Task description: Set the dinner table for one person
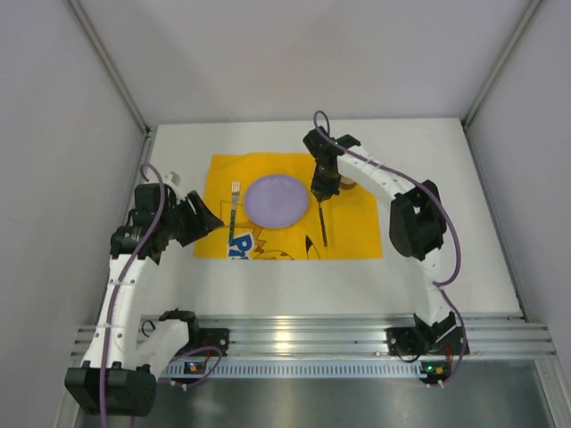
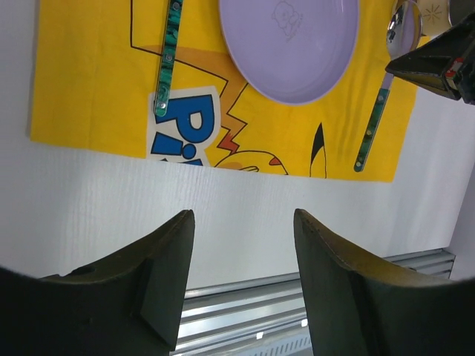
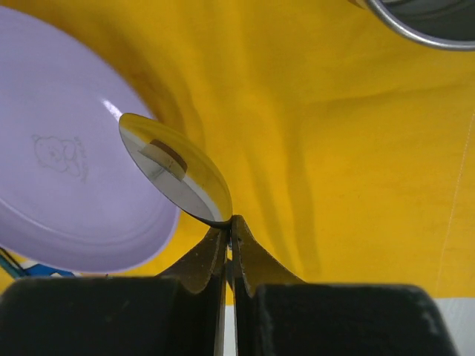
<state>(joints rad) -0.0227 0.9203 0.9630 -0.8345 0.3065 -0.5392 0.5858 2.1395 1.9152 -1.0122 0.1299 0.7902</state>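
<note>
Purple plate (image 1: 275, 200) sits beside the spoon (image 3: 174, 169); right claw (image 3: 230, 222), clenched on its neck, could drag it askew when lifting; left claw (image 2: 243, 219) released.

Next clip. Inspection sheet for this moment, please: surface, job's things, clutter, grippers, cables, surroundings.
Surface: white table with a yellow printed mat on it.
Job's things: plate mid-mat; fork left of it; spoon right of it; cup on the mat beyond the spoon.
Clutter: nothing seen.
Grippers: right gripper shut on the spoon's neck; left gripper open, empty, over bare table.
Cables: purple cables along both arms.
Surroundings: plain walls; metal rail at near edge.
</note>
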